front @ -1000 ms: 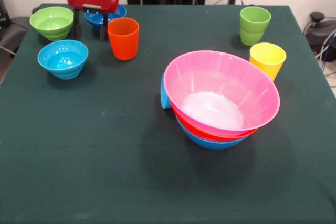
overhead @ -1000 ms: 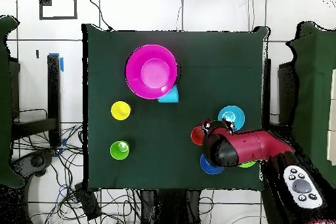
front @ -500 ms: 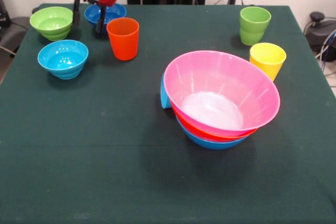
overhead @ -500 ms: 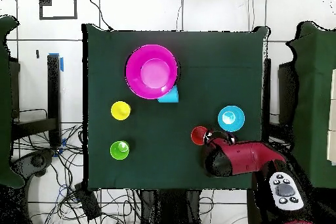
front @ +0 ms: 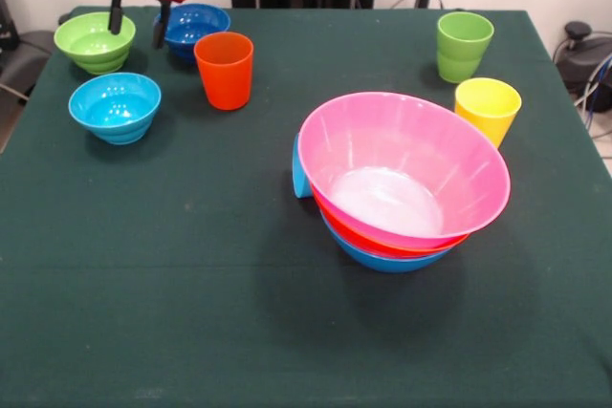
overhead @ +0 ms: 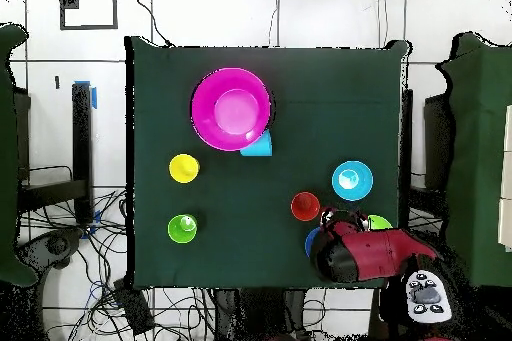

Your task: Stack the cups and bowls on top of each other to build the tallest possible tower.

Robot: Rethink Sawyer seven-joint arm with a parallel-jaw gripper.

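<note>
Claw (front: 138,26) empty, fingers apart, raised between green bowl (front: 94,40) and dark blue bowl (front: 195,24). Orange cup (front: 225,69) near. Tower (front: 404,179) mid-counter (front: 191,312).

You have open surface (front: 191,312) across the near half; the tower (front: 406,183) blocks centre-right, small bowls (front: 115,107) crowd far left.

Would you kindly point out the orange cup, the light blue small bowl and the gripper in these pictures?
orange cup (front: 225,74), front view, on its outer side wall.
light blue small bowl (front: 115,107), front view, on its inner hollow.
gripper (front: 138,14), front view, midway between its two dark fingertips.
</note>
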